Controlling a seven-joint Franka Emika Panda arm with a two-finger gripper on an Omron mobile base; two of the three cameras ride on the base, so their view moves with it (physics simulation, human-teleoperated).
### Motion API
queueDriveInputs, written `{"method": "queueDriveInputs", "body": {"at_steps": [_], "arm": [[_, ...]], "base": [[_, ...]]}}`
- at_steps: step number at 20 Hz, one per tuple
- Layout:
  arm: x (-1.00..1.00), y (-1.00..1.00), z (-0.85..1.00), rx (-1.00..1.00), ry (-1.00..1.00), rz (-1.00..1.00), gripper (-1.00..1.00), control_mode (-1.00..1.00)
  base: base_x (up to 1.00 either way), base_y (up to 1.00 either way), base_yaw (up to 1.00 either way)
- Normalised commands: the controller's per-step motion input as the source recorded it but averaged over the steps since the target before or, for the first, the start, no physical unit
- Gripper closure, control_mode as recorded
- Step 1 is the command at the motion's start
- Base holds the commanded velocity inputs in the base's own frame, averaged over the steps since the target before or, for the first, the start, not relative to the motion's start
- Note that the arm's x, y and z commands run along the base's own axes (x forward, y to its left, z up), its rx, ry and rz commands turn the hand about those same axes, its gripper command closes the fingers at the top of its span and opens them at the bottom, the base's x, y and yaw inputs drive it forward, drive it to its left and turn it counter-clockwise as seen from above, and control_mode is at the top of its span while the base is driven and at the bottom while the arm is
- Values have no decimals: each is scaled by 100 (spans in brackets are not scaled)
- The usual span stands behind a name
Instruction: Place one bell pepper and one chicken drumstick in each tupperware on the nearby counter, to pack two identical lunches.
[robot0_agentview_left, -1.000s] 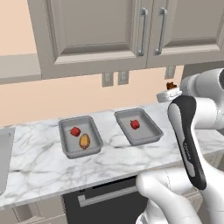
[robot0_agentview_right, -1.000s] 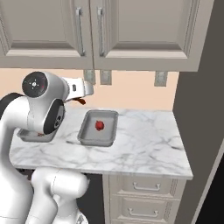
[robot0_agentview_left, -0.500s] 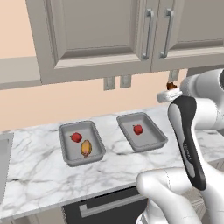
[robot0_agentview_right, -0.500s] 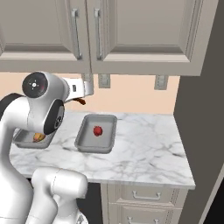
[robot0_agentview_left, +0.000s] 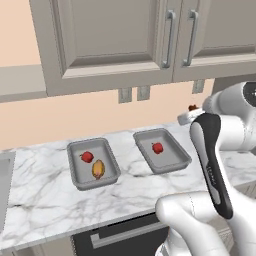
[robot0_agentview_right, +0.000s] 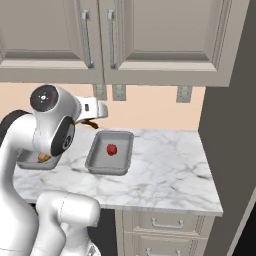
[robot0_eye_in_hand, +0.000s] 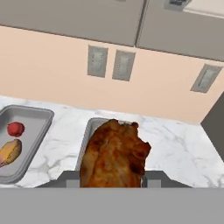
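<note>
Left tupperware (robot0_agentview_left: 76, 172) packed: bell pepper (robot0_agentview_left: 87, 157), golden drumstick (robot0_agentview_left: 98, 169). Right tupperware (robot0_agentview_left: 174, 161) near counter's right end: pepper only. Gripper (robot0_eye_in_hand: 113, 179) clamps brown drumstick (robot0_eye_in_hand: 114, 154), undelivered.

From behind the arm's left and right, your two base views look down at the marble counter (robot0_agentview_left: 45, 195) and share the right-hand tray (robot0_agentview_right: 111, 152). Your hand view sits close (drumstick (robot0_eye_in_hand: 114, 153) at six o'clock), facing the wall.
</note>
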Motion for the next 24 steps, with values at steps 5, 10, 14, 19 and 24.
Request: {"method": "queueDriveInputs", "body": {"at_steps": [5,10,14,19,24], "arm": [[0,-6,-79,0,2,0,100,-100],[1,-12,-76,6,3,0,100,-100],[10,-2,-55,6,10,0,100,-100],[20,0,-41,1,9,0,100,-100],[26,4,-52,0,0,0,100,-100]], "base": [[0,0,0],[0,0,0],[0,0,0],[0,0,0],[0,0,0]]}}
